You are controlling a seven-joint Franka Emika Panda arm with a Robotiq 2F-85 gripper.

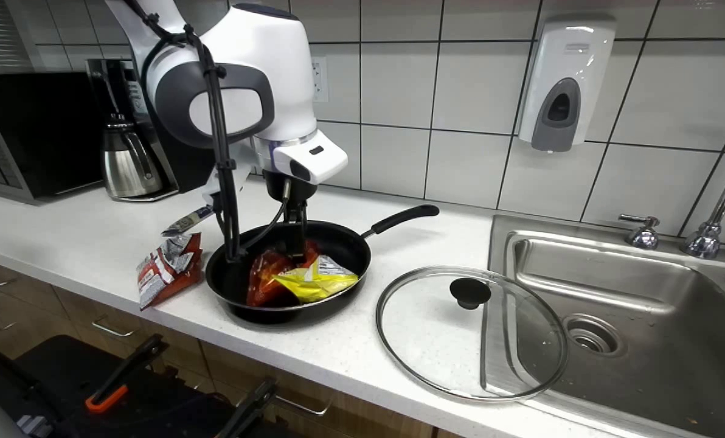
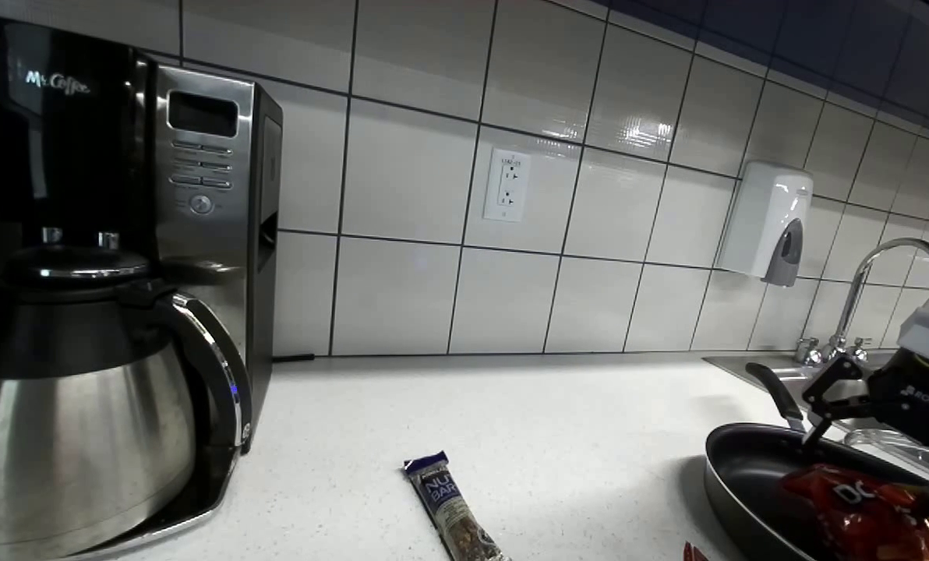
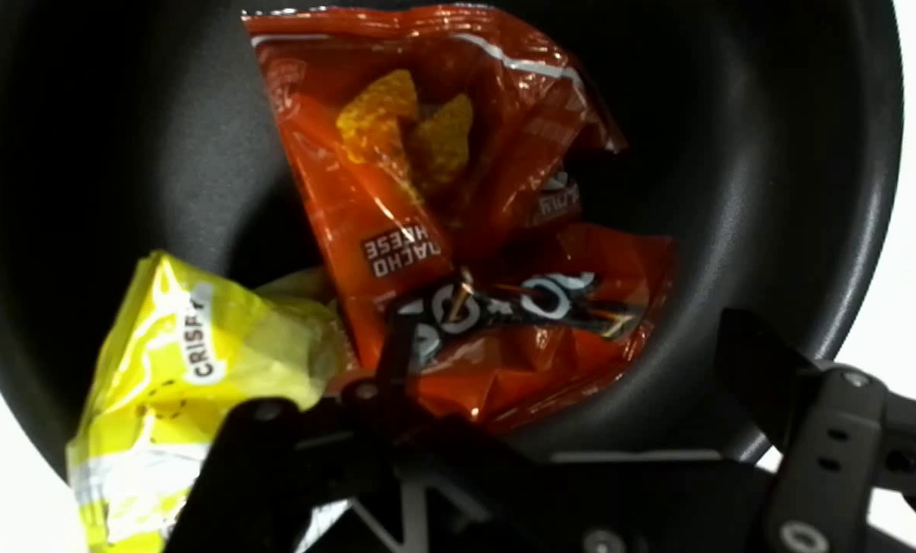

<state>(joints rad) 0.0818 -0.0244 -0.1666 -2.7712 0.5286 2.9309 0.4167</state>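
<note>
The white countertop (image 1: 356,344) carries a black frying pan (image 1: 341,240). Inside it, the pincer (image 3: 568,330) gapes wide, gripping nothing; one side is over or touching, I can't tell which, the red Nacho Cheese Doritos bag (image 3: 443,211) in the pan. A yellow snack bag (image 3: 170,384) lies just beside that.

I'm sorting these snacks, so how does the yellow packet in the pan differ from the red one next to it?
Colour: the yellow packet is mostly yellow with white areas; the red packet is mostly red with dark panels behind its lettering.
Print: in the wrist view, the yellow packet shows CRISPY, running sideways, while the red packet shows NACHO CHEESE, upside down.
Both are crinkled and lie in the black pan.
</note>
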